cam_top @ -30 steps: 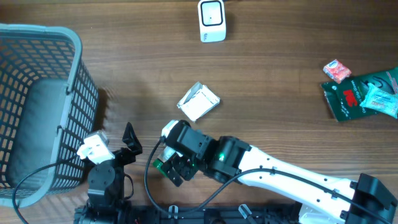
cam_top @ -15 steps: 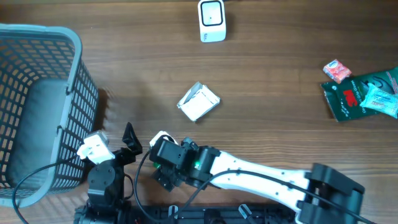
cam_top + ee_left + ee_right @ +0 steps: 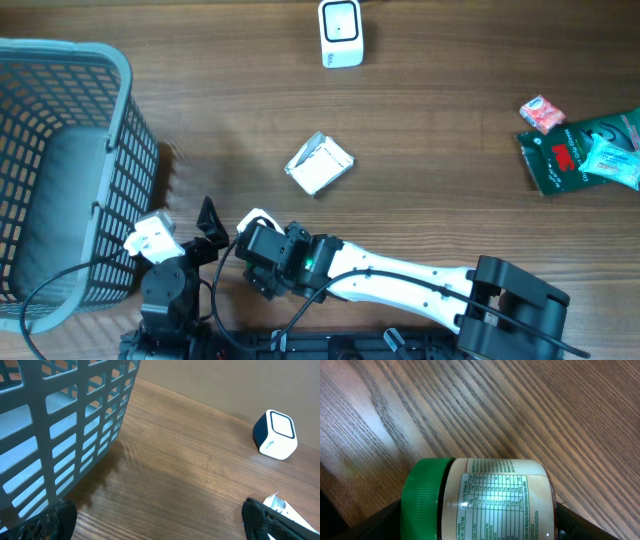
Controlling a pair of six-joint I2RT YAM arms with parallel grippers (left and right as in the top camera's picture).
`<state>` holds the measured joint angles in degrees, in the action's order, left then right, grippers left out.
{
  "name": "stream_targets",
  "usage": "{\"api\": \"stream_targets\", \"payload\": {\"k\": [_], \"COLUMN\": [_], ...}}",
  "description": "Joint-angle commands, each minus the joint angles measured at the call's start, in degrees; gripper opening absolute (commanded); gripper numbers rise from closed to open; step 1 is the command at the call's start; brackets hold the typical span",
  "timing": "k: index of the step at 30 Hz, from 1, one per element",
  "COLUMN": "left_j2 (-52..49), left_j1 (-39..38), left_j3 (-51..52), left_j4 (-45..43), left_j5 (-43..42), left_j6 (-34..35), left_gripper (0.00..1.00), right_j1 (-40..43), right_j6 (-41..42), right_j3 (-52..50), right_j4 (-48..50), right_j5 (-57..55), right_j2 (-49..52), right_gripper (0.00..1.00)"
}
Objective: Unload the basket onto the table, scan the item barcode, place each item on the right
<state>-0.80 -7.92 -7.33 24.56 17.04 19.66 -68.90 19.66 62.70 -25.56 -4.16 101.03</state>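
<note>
A jar (image 3: 490,502) with a green screw cap (image 3: 422,500) and a pale nutrition label lies on its side in the right wrist view. It fills the gap of my right gripper (image 3: 480,525), one dark finger against the cap and the other against the base. From overhead the right gripper (image 3: 262,270) sits near the table's front edge and its wrist hides the jar. The white scanner (image 3: 341,33) stands at the far edge, also in the left wrist view (image 3: 275,435). My left gripper (image 3: 160,522) is open over bare wood beside the basket.
A grey plastic basket (image 3: 60,150) fills the left side, its wall (image 3: 60,425) close to the left gripper. A white packet (image 3: 319,163) lies mid-table. At the right edge lie a green packet (image 3: 570,155) and a small pink pack (image 3: 541,113).
The right gripper slid left and toward the front edge, and its jaws narrowed onto the jar. The left arm and the other things stayed put.
</note>
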Motion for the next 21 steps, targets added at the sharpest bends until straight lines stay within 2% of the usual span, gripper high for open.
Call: {"api": "stream_targets", "payload": {"k": [1, 6, 10, 19, 21], "left_j2": [0.4, 0.4, 0.4, 0.4, 0.4], "left_j1": [-0.1, -0.1, -0.1, -0.1, -0.1], "left_j3": [0.1, 0.1, 0.1, 0.1, 0.1], "left_j4": [-0.1, -0.1, -0.1, -0.1, -0.1], "left_j5": [0.3, 0.3, 0.3, 0.3, 0.3], "left_j6": [0.3, 0.3, 0.3, 0.3, 0.3], "left_gripper": [1.0, 1.0, 1.0, 1.0, 1.0], "right_j1": [0.0, 1.2, 7.0, 30.1, 34.2], "right_j6": [0.3, 0.4, 2.4, 1.1, 1.0], "right_j3": [-0.5, -0.5, -0.5, -0.5, -0.5], "right_j4": [-0.9, -2.0, -4.6, -6.2, -8.7], "right_j5": [-1.0, -1.0, 1.0, 40.3, 42.1], "right_j2": [0.8, 0.8, 0.6, -2.5, -2.5], "right_gripper": [0.67, 0.66, 0.65, 0.63, 0.63]}}
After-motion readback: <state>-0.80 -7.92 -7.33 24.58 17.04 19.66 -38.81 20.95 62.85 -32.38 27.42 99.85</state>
